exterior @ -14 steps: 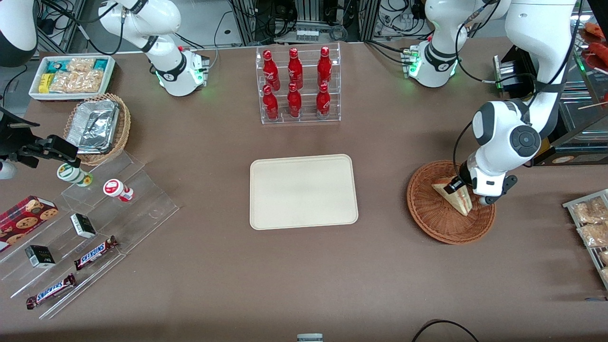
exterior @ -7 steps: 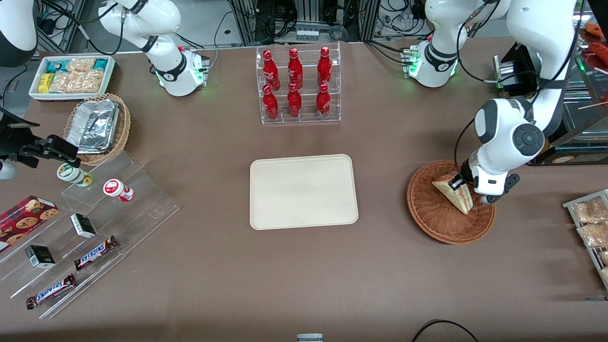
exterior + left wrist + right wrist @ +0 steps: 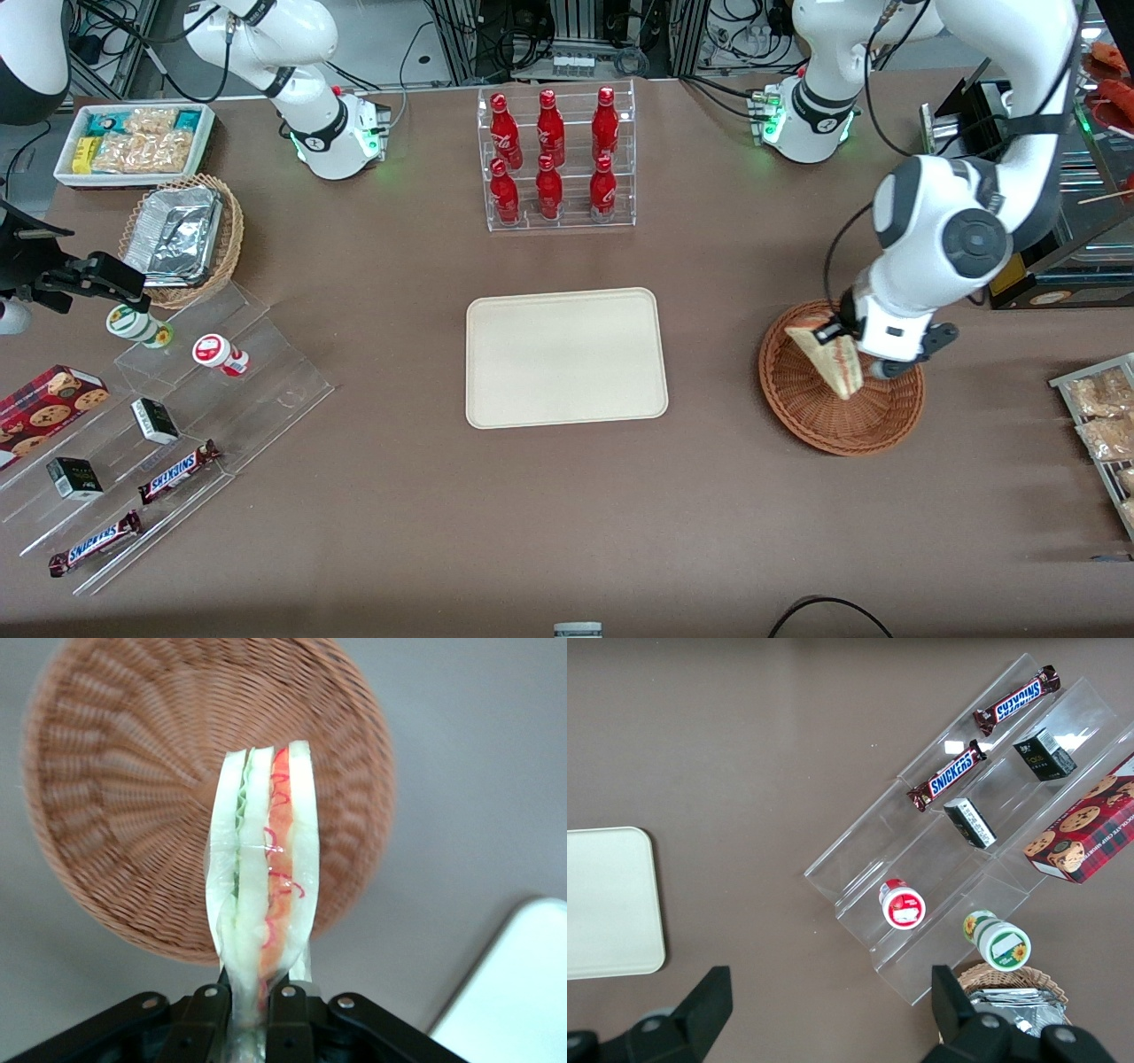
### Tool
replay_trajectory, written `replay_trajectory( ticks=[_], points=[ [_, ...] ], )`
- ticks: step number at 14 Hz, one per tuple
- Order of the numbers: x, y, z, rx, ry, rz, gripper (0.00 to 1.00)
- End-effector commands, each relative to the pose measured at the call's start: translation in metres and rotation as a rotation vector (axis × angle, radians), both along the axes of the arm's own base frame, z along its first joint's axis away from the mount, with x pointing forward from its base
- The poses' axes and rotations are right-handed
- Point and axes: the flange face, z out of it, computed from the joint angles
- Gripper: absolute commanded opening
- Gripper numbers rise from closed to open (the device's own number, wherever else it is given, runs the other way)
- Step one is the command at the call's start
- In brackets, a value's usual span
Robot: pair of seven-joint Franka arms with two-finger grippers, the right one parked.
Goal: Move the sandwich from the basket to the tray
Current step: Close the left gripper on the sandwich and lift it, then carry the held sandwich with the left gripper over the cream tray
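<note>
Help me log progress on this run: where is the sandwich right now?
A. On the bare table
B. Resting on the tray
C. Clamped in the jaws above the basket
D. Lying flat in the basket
C: the gripper pinches the sandwich with the basket below it; the tray holds nothing.

You have a matte brown table point(image 3: 372, 514) filling nearly the whole front view, evenly lit from above, with a darker band of shadow along its edge nearest the front camera, where a black cable point(image 3: 824, 610) loops onto it. Past the edge farthest from that camera you see metal framing point(image 3: 461, 35) hung with tangled dark cables, and a patch of pale floor point(image 3: 372, 35) shows between the uprights. At the working arm's end of the table, a dark glass-fronted cabinet point(image 3: 1076, 235) stands against the edge.
</note>
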Motion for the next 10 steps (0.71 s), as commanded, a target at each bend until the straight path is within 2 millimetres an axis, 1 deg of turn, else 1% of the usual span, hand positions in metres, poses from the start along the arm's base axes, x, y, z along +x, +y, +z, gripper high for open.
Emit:
replay_trajectory(
  ticks=[1, 3, 5, 6, 7, 8, 10],
  points=[
    [-0.006, -0.041, 0.000, 0.006, 0.010, -0.071, 0.00],
    [-0.011, -0.076, -0.005, 0.002, 0.013, -0.130, 0.00],
    [-0.005, -0.118, -0.007, -0.006, 0.009, -0.192, 0.00],
    [-0.006, -0.138, -0.013, -0.004, 0.031, -0.220, 0.00],
    [-0.007, -0.167, -0.021, -0.006, 0.047, -0.247, 0.00],
    [-0.007, -0.189, -0.030, -0.007, 0.052, -0.274, 0.00],
    [-0.009, -0.229, -0.040, -0.010, 0.050, -0.288, 0.00]
  ],
)
